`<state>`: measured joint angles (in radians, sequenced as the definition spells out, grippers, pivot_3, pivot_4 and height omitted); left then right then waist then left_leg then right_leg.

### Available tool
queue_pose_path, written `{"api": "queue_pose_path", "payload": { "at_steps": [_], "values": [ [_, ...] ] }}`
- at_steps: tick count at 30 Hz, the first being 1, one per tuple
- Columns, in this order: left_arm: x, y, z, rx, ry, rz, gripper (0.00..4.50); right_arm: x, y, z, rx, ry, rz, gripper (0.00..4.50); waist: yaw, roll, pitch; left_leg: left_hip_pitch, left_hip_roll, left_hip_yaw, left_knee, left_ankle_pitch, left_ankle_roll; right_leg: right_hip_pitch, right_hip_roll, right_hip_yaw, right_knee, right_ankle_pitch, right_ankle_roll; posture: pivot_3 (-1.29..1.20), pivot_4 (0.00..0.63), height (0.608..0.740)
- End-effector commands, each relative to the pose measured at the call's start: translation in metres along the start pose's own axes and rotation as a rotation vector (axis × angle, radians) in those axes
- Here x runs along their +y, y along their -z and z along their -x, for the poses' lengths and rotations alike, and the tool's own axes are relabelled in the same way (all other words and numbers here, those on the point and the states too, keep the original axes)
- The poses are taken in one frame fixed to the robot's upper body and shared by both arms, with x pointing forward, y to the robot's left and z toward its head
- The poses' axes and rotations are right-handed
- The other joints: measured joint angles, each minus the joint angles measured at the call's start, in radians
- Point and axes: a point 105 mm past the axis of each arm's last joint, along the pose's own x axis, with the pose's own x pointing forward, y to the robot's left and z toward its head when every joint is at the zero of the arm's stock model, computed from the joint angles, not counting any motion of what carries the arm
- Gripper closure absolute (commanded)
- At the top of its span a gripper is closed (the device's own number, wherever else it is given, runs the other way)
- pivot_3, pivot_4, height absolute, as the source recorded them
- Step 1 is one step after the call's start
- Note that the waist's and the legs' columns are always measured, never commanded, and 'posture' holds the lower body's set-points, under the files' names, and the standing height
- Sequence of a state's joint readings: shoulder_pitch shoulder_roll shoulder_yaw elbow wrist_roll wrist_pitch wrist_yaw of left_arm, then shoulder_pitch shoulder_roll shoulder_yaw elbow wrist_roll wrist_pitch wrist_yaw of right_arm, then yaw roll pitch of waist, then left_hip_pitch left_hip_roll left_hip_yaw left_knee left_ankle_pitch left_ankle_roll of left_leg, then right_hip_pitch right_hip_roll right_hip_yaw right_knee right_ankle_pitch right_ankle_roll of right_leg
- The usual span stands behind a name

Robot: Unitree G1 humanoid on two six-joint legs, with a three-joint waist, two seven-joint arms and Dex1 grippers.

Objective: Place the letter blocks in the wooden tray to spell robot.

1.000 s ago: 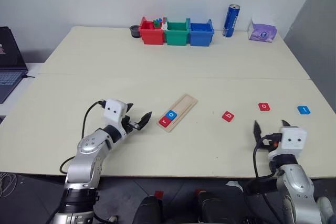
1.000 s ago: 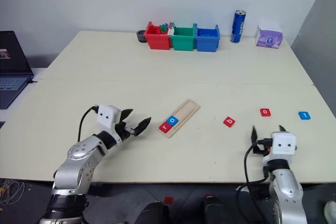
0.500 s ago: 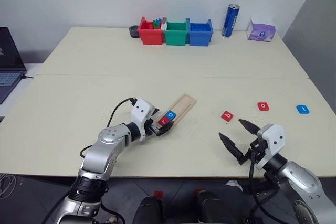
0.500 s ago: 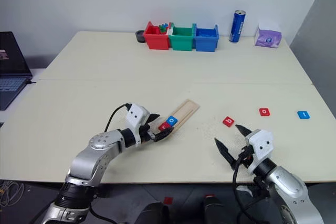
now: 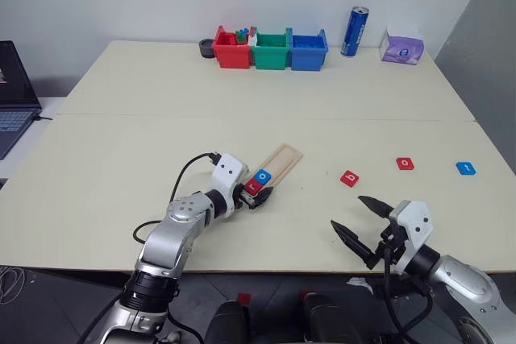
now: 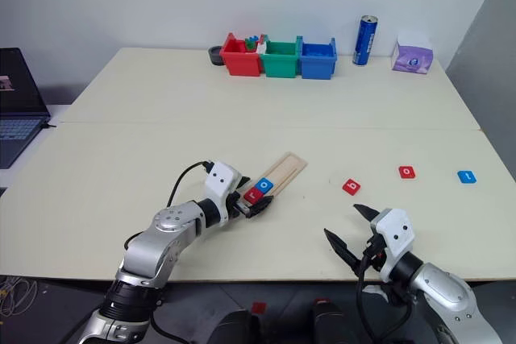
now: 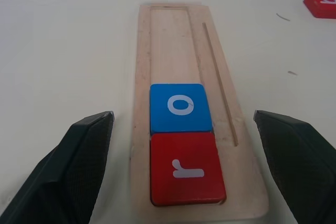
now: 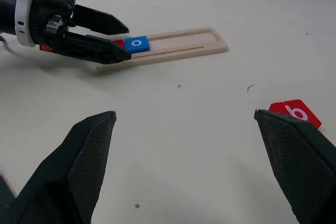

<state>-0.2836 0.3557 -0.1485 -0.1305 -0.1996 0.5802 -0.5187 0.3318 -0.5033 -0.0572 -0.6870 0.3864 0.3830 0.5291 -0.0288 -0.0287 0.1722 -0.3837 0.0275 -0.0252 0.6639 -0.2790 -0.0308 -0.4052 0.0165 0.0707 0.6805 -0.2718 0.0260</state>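
The wooden tray (image 5: 278, 165) lies slanted at mid-table, with a red "r" tile (image 7: 187, 169) at its near end and a blue "o" tile (image 7: 180, 107) right behind it. My left gripper (image 5: 259, 196) is open, its two fingers straddling that near end of the tray without holding anything. Three letter blocks lie loose on the table to the right: a red "b" (image 5: 349, 178), a red one (image 5: 405, 163) and a blue one (image 5: 465, 168). Near the front edge, my right gripper (image 5: 347, 212) is open and empty, pointing left, a little in front of the red "b".
At the back stand a red bin (image 5: 232, 50), a green bin (image 5: 271, 50) and a blue bin (image 5: 309, 49), with a small dark pot (image 5: 207, 48) beside them. A blue can (image 5: 355, 31) and a purple packet (image 5: 402, 49) stand at the back right. A laptop (image 5: 12, 94) sits off the left edge.
My left gripper has moved right, up to the tray's near end. My right gripper has swung from pointing away to pointing left and shifted inward. The tiles have not moved.
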Motion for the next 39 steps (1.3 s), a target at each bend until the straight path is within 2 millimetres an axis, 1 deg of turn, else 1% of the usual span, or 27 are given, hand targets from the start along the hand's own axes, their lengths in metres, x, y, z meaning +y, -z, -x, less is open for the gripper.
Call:
{"api": "queue_pose_path", "payload": {
  "at_steps": [1,8,13,25,28,30,39],
  "values": [
    [-0.006,-0.013,-0.001,-0.03,0.02,-0.03,0.0,0.006,-0.016,0.003,-0.047,-0.028,0.036,0.02,0.0,0.0,0.0,0.0,0.0,0.0,0.0,0.0,0.0,0.0,0.0,0.0,0.0,0.0,0.0,0.0,0.15,0.74],
    [-0.006,-0.008,-0.005,0.006,0.022,-0.011,0.0,0.013,-0.019,0.005,-0.043,-0.041,0.034,0.02,0.0,0.0,0.0,0.0,0.0,0.0,0.0,0.0,0.0,0.0,0.0,0.0,0.0,0.0,0.0,0.0,0.15,0.74],
    [-0.012,-0.001,-0.006,0.064,0.055,-0.019,0.0,0.017,-0.018,0.007,-0.033,-0.043,0.023,0.02,0.0,0.0,0.0,0.0,0.0,0.0,0.0,0.0,0.0,0.0,0.0,0.0,0.0,0.0,0.0,0.0,0.15,0.74],
    [-0.012,0.01,-0.002,0.176,0.085,-0.009,0.0,0.022,-0.02,0.006,-0.037,-0.042,0.012,0.02,0.0,0.0,-0.001,0.001,0.0,0.0,0.0,0.0,0.0,0.0,0.0,0.0,0.0,0.0,0.0,0.0,0.15,0.74],
    [-0.011,0.012,-0.002,0.187,0.08,-0.008,0.57,0.022,-0.02,0.006,-0.036,-0.045,0.009,0.0,0.0,0.0,-0.001,0.001,0.0,0.0,0.0,0.0,0.0,0.0,0.0,0.0,0.0,0.0,0.0,0.0,0.15,0.74],
    [-0.009,0.013,-0.002,0.192,0.077,-0.009,1.1,0.022,-0.02,0.006,-0.035,-0.047,0.008,0.0,0.0,0.0,-0.001,0.001,0.0,0.0,0.0,0.0,0.0,0.001,0.0,0.0,0.0,0.0,0.0,0.0,0.15,0.74],
    [0.002,0.016,0.002,0.203,0.07,-0.005,1.11,0.021,-0.021,0.005,-0.034,-0.058,0.007,0.0,0.0,0.0,-0.001,0.001,0.0,0.0,0.0,0.0,0.0,0.001,0.0,0.0,0.0,0.0,0.0,0.0,0.15,0.74]
  ]
}}
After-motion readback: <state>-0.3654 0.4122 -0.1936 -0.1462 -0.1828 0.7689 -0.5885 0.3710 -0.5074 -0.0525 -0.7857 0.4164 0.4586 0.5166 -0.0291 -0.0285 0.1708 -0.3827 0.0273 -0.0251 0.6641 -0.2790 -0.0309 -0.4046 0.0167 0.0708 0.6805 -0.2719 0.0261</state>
